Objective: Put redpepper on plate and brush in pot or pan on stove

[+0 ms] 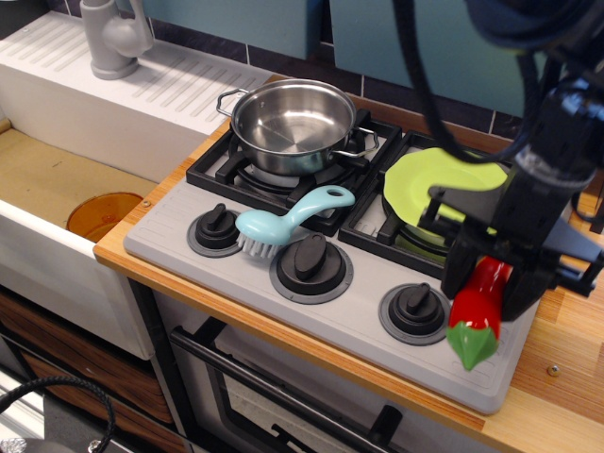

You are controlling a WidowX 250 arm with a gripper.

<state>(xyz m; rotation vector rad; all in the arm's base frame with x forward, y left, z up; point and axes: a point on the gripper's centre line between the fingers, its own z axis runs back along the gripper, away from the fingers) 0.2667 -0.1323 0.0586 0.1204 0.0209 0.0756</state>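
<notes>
My gripper (489, 274) is shut on the redpepper (478, 307), which hangs stem down above the front right corner of the stove (311, 302). The lime-green plate (439, 189) lies on the right burner, just behind and left of the gripper, partly hidden by the arm. On the left burner stands the steel pot (293, 118), with nothing inside. The pale blue brush (283, 222) lies bristles down between the left and middle knobs.
A sink basin (57, 179) with an orange bowl and a grey faucet (111, 38) lies left of the stove. A black cable (415, 104) loops in front of the plate. Wooden counter (566, 359) runs along the right edge.
</notes>
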